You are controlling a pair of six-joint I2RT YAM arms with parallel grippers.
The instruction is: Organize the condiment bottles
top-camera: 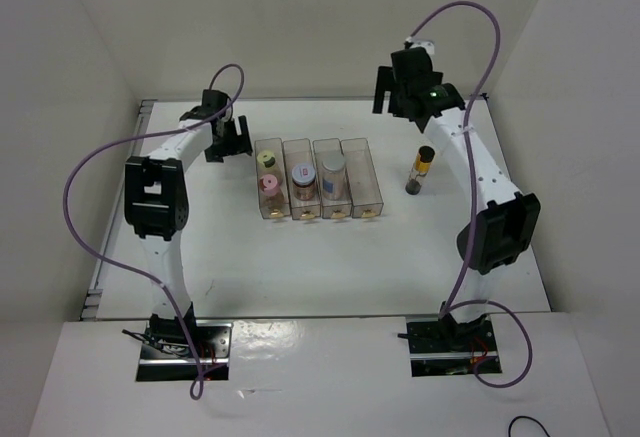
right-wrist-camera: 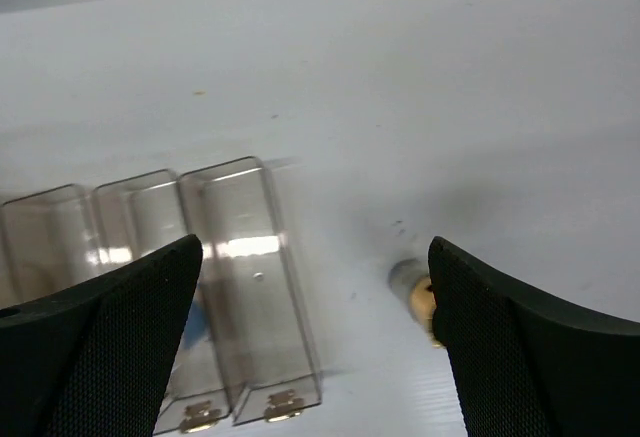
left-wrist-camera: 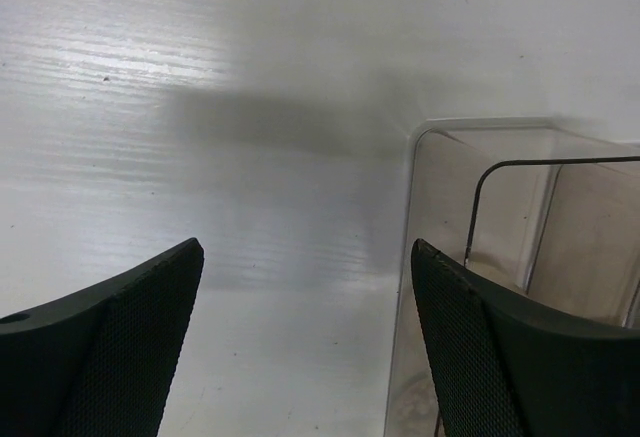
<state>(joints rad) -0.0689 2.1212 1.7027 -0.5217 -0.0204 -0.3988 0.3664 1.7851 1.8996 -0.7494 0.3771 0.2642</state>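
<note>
A clear rack (top-camera: 362, 172) holds the yellow-lidded jar (top-camera: 266, 160) and the pink-lidded jar (top-camera: 269, 185) in its leftmost compartment. The jar with the white-red labelled lid (top-camera: 303, 179) sits in the second compartment and the grey-white capped cylinder (top-camera: 333, 171) in the third. The slim amber bottle (top-camera: 421, 170) stands on the table right of the rack. In the right wrist view the amber bottle (right-wrist-camera: 412, 289) is half hidden behind a finger. My left gripper (top-camera: 228, 145) (left-wrist-camera: 306, 257) hangs open and empty by the rack's far left corner (left-wrist-camera: 440, 137). My right gripper (top-camera: 398, 100) (right-wrist-camera: 315, 257) is raised, open and empty.
The rack's rightmost compartment (right-wrist-camera: 245, 287) holds nothing. White walls close in the table at the back and both sides. Purple cables loop over each arm.
</note>
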